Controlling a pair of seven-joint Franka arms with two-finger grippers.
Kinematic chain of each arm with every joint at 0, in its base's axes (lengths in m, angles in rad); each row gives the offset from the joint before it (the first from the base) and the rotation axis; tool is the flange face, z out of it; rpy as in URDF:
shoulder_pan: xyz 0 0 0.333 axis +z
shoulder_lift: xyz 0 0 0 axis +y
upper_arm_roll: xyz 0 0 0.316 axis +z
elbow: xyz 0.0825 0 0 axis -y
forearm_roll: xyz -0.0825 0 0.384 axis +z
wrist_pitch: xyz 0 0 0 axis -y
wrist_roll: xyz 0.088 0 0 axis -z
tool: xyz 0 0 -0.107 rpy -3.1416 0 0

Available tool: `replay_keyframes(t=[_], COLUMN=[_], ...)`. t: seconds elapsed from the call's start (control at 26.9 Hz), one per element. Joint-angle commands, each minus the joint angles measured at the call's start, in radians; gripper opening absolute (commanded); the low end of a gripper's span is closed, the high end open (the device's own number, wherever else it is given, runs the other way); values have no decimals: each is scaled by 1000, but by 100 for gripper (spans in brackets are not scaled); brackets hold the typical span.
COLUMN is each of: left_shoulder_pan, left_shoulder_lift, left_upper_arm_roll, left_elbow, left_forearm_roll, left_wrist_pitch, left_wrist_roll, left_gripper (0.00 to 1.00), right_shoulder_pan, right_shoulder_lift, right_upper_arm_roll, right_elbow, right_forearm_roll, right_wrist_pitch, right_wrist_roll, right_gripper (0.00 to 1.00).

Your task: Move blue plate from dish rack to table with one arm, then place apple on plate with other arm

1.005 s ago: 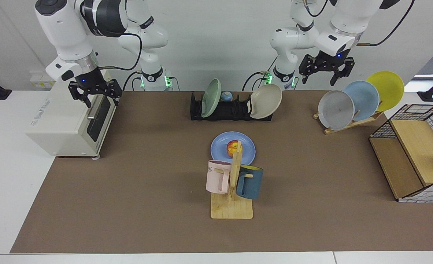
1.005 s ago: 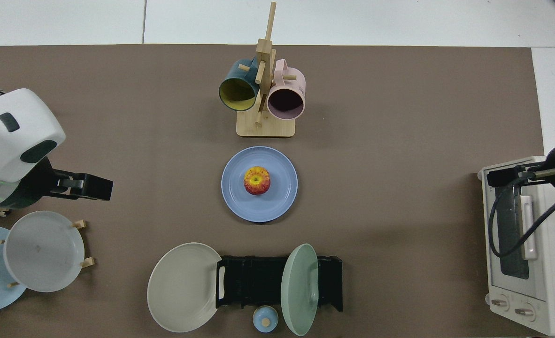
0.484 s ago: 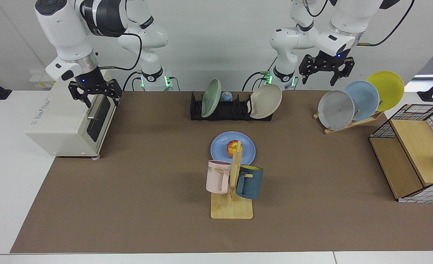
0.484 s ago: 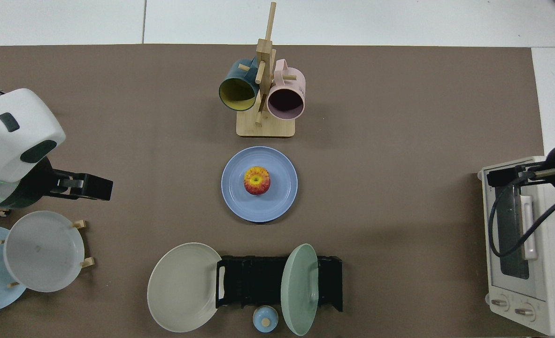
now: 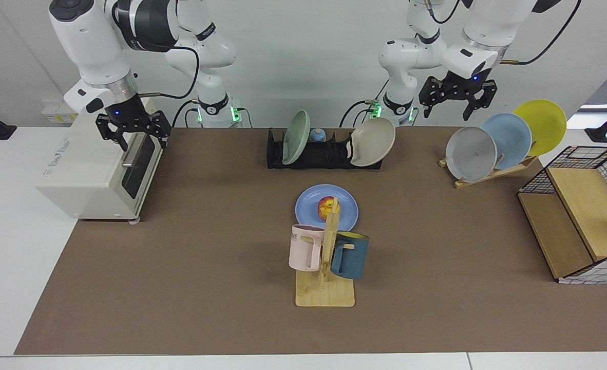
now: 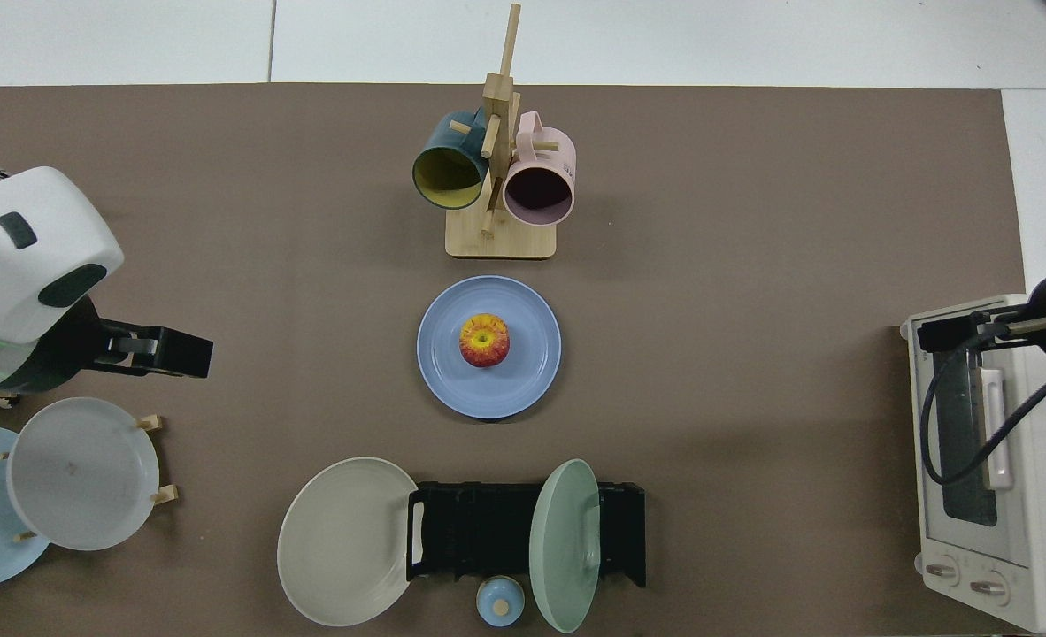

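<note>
**Apple on the blue plate**

We see the blue plate (image 6: 523, 372) lying flat on the brown table (image 6: 753, 221), with the red-yellow apple (image 6: 485, 340) at its centre. The black dish rack (image 6: 488, 531) stands nearby, apart from the plate.

Plate: round periwinkle-blue glossy plate (image 5: 308, 207) lies flat on the brown mat of the table (image 5: 190, 267).
Apple: small red-yellow apple (image 5: 325, 207) sits on this plate.
Rack: low black slotted dish rack (image 5: 314, 154) behind.
Left gripper (image 5: 457, 105): fingers apart, raised.
Right gripper (image 5: 135, 137): fingers apart, over the white toaster oven (image 5: 82, 174).
</note>
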Motion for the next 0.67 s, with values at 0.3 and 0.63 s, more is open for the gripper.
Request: replay_keyframes(t=[0.3,0.63], left_shoulder_pan=[6,6], left_shoulder_lift=[-16,-16], left_upper_arm_roll=[-3,-3], left_elbow=[-16,-16], left_forearm_roll=[-4,-4], left_wrist_pitch=[-7,-5], left_wrist_roll=[-4,-4], left_gripper=[100,100], right_shoulder_pan=[-6,-10], right_shoulder_lift=[8,4], right_upper_arm_roll=[3,3], right_elbow=[10,4], right_forearm_roll=[20,20], right_wrist_pitch=[8,-6], right_wrist_roll=[15,13], right_gripper=[100,100])
